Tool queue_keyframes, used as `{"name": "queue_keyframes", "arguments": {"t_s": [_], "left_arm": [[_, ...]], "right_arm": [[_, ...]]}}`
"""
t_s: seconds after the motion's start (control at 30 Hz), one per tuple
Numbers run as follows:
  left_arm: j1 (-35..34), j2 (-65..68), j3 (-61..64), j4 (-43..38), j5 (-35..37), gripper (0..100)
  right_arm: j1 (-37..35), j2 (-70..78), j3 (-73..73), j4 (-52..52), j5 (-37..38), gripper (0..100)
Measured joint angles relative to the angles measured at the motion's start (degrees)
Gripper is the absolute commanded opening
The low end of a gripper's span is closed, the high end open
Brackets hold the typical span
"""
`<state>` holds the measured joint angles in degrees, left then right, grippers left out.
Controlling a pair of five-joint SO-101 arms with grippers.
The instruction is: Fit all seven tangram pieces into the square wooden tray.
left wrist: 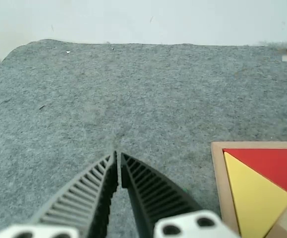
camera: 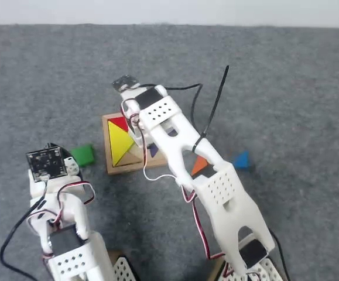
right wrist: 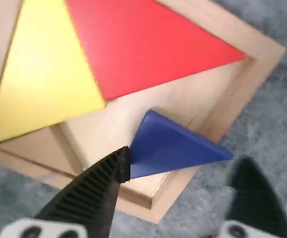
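Your right gripper (right wrist: 185, 163) hangs over the tray (right wrist: 262, 54) with its fingers spread. The dark blue triangle (right wrist: 175, 146) lies between them, and one ribbed finger (right wrist: 101, 186) touches its blunt end. The other finger sits just off the pointed end, over the carpet. In the high view this triangle is at the tray's 4 o'clock corner. It is not seated. From the wrist view it seems to ride across the rim, mostly over the bare wood, with only its pointed end over the rim.

The red triangle (right wrist: 143, 44) and the yellow triangle (right wrist: 44, 84) lie flat inside, edge to edge.

This is where it could go wrong:
- Lift away now and the blue triangle may stay propped on the rim, or tip out onto the carpet.
- Nudge it inward with that one finger and it may climb onto the red triangle, or pivot and jam in the corner.
- Push hard and the whole tray may slide, since nothing appears to pin it down.

Your left gripper (left wrist: 118, 158) is pressed together on nothing, over carpet at the tray's 8 o'clock.

The green block (camera: 83, 154) waits at the tray's 9 o'clock, close to that arm. A careless swing could knock it. The orange piece (camera: 199, 165) and the light blue piece (camera: 240, 159) lie out around 3 to 4 o'clock.
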<state>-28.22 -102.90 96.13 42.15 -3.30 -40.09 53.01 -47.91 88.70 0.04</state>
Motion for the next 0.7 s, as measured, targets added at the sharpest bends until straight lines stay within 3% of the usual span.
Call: {"name": "queue_keyframes", "arguments": {"t_s": [0.33, 0.7], "left_arm": [[0.0, 0.0, 0.0, 0.0, 0.0, 1], [0.0, 0.0, 0.0, 0.0, 0.0, 1]], "right_arm": [[1.05, 4.75, -5.54, 0.09, -0.97, 24.6], [3.69, 10.99, -17.58, 2.46, 2.99, 7.6]]}}
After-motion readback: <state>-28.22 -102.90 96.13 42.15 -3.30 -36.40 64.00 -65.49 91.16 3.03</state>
